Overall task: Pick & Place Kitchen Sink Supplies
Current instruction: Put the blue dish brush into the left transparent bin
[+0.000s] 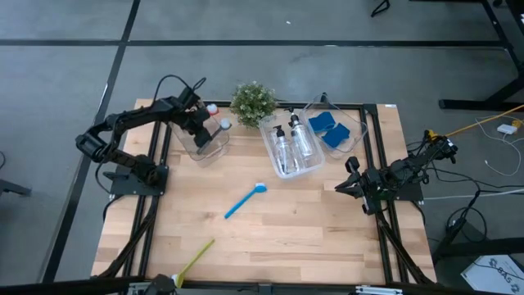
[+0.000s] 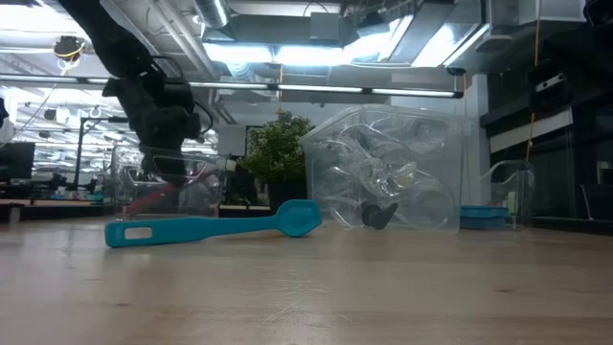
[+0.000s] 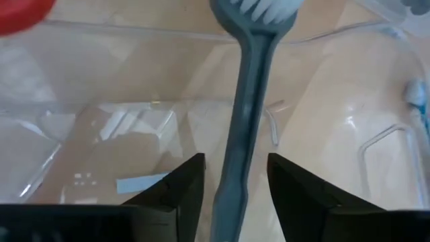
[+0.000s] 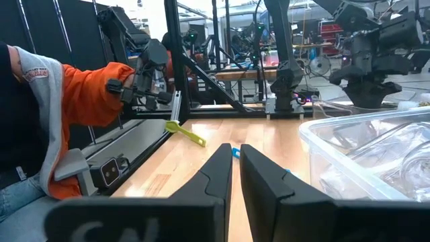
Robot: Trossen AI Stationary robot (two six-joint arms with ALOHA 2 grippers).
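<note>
Grey brush (image 3: 243,101) with white bristles, blue brush (image 1: 245,200), yellow-green brush (image 1: 193,262), blue sponges (image 1: 329,129)

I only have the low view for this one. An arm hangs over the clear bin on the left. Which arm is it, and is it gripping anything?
Observer: The left gripper. Its wrist view shows a grey brush between open jaws, not clamped.
Operator: Is that brush inside the bin?
Observer: Yes, the wrist view shows it lying in the left bin.
Operator: Is anything loose besides the blue brush?
Observer: A yellow-green brush lies near the table's front edge.
</note>
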